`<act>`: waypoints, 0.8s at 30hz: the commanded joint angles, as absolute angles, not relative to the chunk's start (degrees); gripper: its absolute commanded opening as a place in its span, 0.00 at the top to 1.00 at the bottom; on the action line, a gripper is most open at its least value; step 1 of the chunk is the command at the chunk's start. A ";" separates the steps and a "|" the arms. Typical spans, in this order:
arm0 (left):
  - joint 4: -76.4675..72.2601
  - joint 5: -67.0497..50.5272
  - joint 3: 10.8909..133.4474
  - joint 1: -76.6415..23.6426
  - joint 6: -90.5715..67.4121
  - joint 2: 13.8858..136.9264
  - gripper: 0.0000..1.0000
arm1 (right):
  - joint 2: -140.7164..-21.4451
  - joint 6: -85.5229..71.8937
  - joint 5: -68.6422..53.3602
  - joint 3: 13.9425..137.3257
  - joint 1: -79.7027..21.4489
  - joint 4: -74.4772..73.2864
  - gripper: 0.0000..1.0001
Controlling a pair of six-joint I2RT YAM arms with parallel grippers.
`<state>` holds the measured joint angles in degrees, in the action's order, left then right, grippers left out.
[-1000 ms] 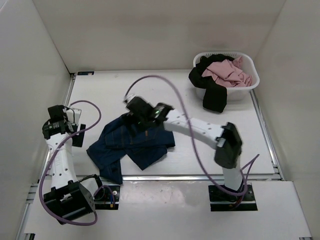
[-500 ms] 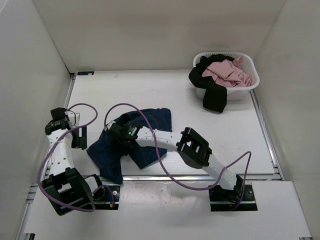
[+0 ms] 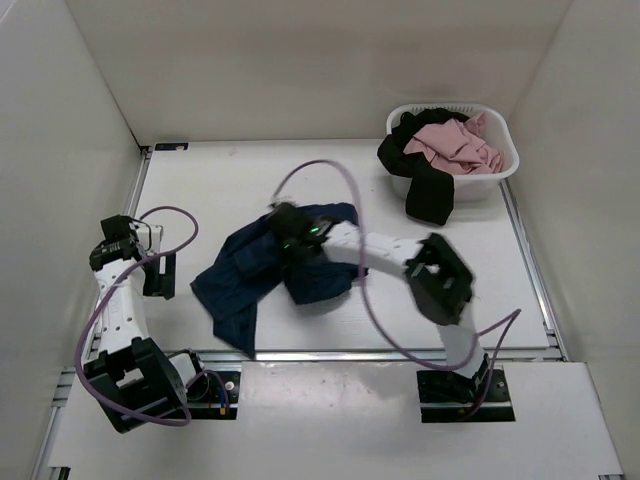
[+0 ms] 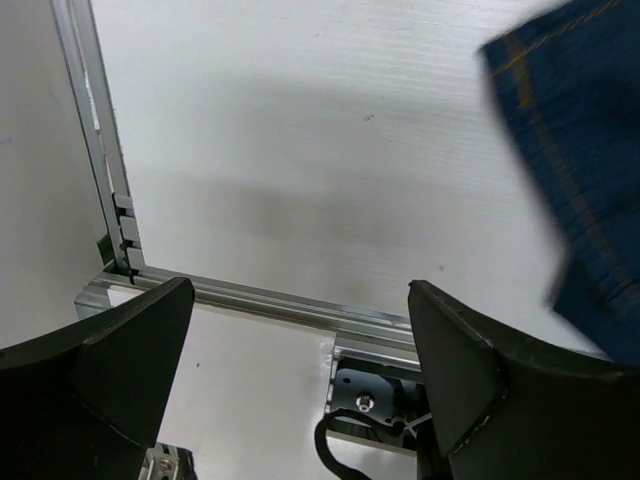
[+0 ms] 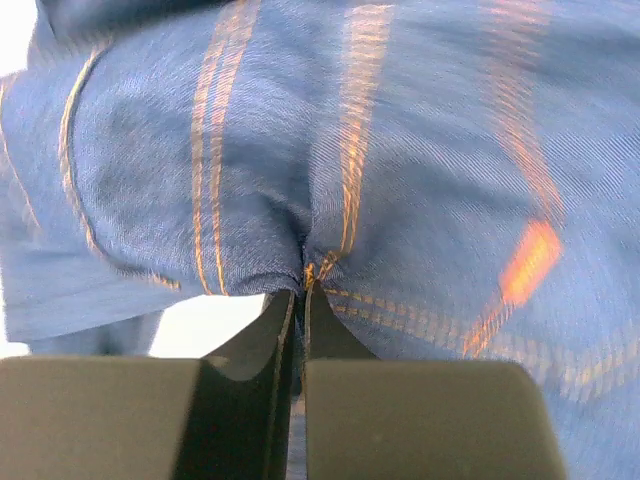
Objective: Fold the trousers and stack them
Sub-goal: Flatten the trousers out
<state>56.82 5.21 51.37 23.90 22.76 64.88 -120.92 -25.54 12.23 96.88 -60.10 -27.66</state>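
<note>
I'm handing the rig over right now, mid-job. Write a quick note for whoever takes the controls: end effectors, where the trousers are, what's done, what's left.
The right end effector is shut on the trousers, pinching the denim at a stitched seam.
The left end effector is open and empty, above the bare table left of the trousers.
The trousers lie in a crumpled heap mid-table, not flat.
The basket at far right holds the pink garment and the black garment, which hangs over its rim.
Done: grip taken; no fold visible.
Left: spread flat, fold, stack.
</note>
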 commanded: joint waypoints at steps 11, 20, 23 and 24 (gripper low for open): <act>60.81 -6.93 61.77 17.94 24.61 70.12 0.00 | -75.07 -79.88 1.33 52.05 -38.50 -17.67 0.86; 58.45 4.98 57.93 -11.41 20.65 74.35 0.00 | -54.76 -57.48 14.75 48.23 -16.62 -36.92 0.31; 54.43 13.96 52.05 -18.44 22.85 75.67 0.00 | -58.17 -43.11 11.26 54.21 -19.41 -33.66 0.29; 52.93 15.80 49.25 -20.02 24.16 76.28 0.00 | -62.27 -35.32 11.25 58.67 -23.69 -34.45 0.24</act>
<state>56.31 6.17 54.26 -16.40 22.31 75.40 -56.38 -56.71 10.66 50.46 -18.02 -35.88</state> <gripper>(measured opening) 0.997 0.727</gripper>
